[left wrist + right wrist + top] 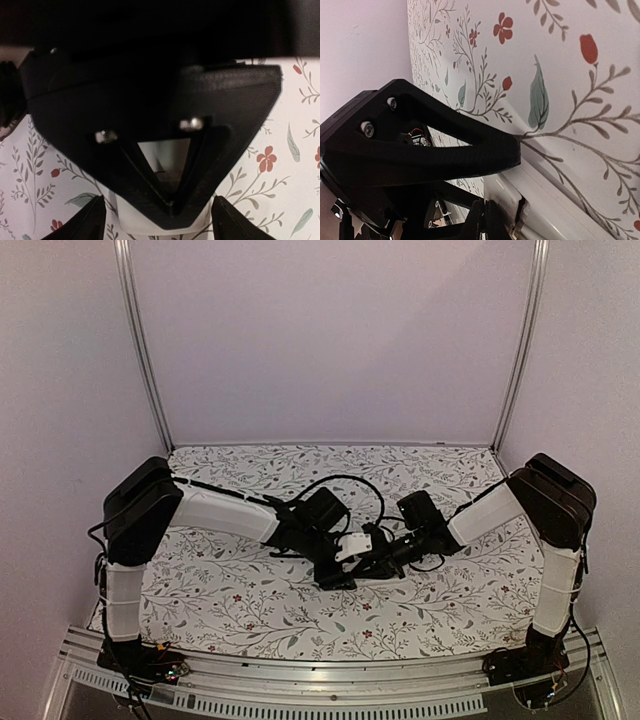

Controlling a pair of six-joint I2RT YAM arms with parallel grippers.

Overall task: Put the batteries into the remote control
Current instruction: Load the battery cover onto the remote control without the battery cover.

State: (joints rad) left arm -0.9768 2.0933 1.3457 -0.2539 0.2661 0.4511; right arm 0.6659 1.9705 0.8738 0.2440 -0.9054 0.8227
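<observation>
Centre frame: left gripper point(158, 220) jaws wide, straddling remote control point(352, 548); right gripper point(385, 556) closed, hold unclear; batteries unseen, loading unconfirmed.

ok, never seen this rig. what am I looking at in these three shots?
A left arm and a right arm, both robotic, are bolted at the near edge of a table with a flowered cover. The top picture looks down on both; the other two come from cameras on each wrist. They meet over a small white thing, likely the remote control. The left claw stands open with it between the fingers. The right claw is shut, tip beside it; whether it pinches it I cannot tell. No batteries show.
</observation>
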